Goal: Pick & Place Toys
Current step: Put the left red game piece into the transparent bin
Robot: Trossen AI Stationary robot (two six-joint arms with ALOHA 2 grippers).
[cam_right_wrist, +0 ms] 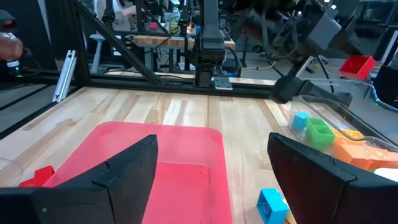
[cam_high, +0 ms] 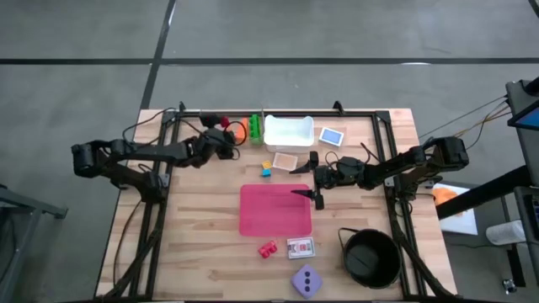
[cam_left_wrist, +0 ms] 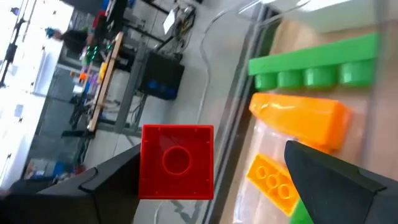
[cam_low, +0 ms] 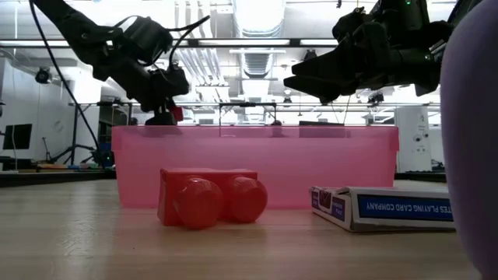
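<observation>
Left wrist view: red brick (cam_left_wrist: 177, 160) visible between the left gripper (cam_left_wrist: 211, 177)'s widely spread fingers.

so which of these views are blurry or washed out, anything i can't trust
Low view: the lilac die fills the right edge as a soft blur, too close to focus; ceiling lights glare behind the arms. Left wrist view: the red brick is sharp, the room behind it is bleached white at the left. Right wrist view: the near dark fingers are soft. High view: evenly lit.
</observation>
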